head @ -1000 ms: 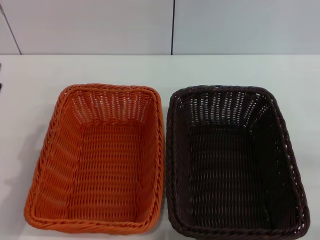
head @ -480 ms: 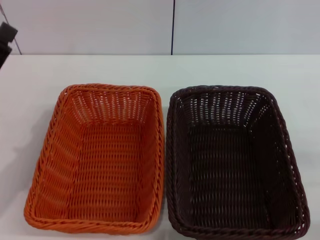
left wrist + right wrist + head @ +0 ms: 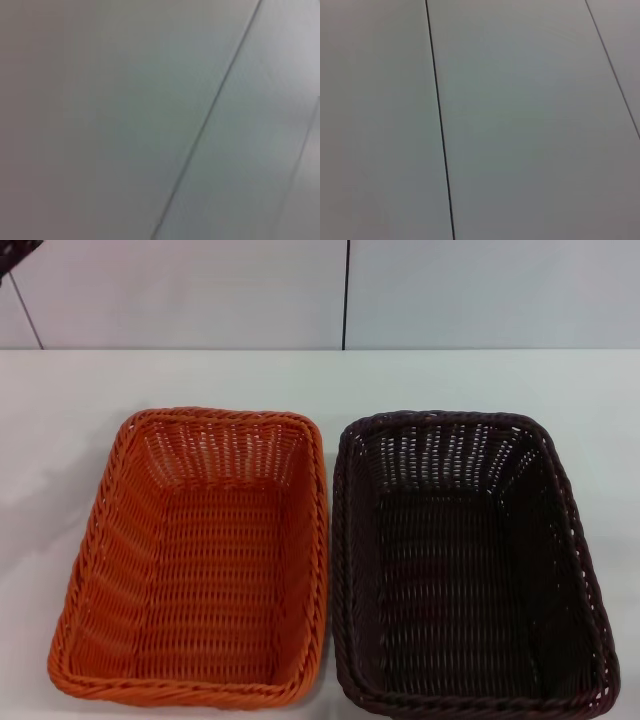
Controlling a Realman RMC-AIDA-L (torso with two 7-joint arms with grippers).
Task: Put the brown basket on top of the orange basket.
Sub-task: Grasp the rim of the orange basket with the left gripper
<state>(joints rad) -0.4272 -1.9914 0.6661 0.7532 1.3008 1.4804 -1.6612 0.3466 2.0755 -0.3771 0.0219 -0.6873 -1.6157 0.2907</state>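
The orange basket (image 3: 195, 560) sits on the white table on the left, open side up and empty. The brown basket (image 3: 465, 565) sits right beside it on the right, also upright and empty, their long rims almost touching. A dark part of my left arm (image 3: 14, 250) shows at the top left corner of the head view, high above the table and far from both baskets. My right arm is out of view. Both wrist views show only grey wall panels with dark seams, and no basket.
The white table (image 3: 330, 380) runs back to a pale panelled wall (image 3: 450, 290) with a dark vertical seam. Bare table lies behind the baskets and to the left of the orange one.
The dark part of my left arm has risen from the left edge of the head view to its top left corner. The baskets have not moved.
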